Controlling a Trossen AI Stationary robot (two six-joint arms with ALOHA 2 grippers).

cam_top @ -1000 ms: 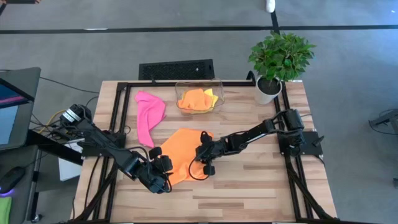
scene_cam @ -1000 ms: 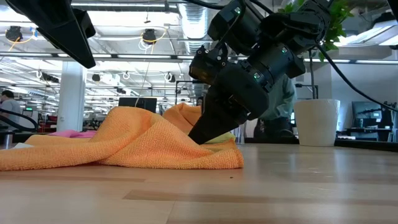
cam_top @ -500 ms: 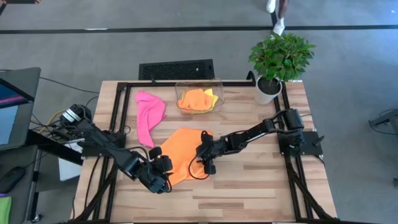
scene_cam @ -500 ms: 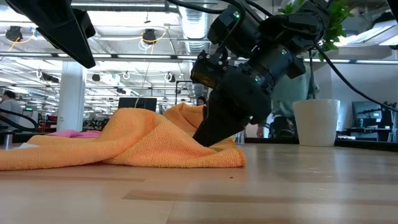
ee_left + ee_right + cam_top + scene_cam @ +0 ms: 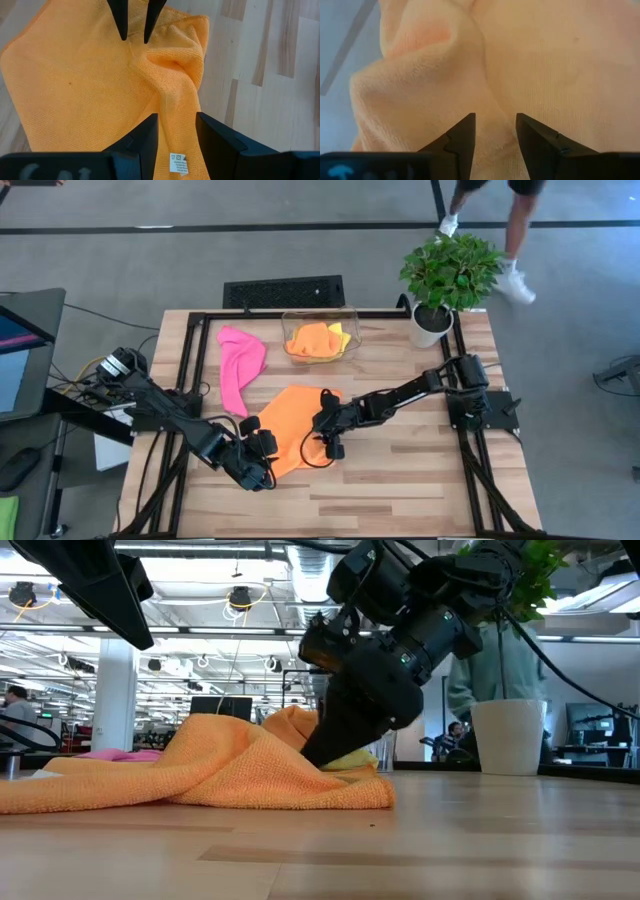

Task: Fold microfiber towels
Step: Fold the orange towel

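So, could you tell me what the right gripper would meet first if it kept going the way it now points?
Most likely the orange towel: the right gripper, jaws open, points straight into its bunched fabric, which fills that view.

One orange towel lies spread on the worktop, with a raised fold along one edge. The pink towel lies crumpled beside it. Another orange towel and the yellow towel sit bunched in the clear bin.

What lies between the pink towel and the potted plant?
In the high view, the clear bin holding orange and yellow towels lies between the pink towel and the potted plant.
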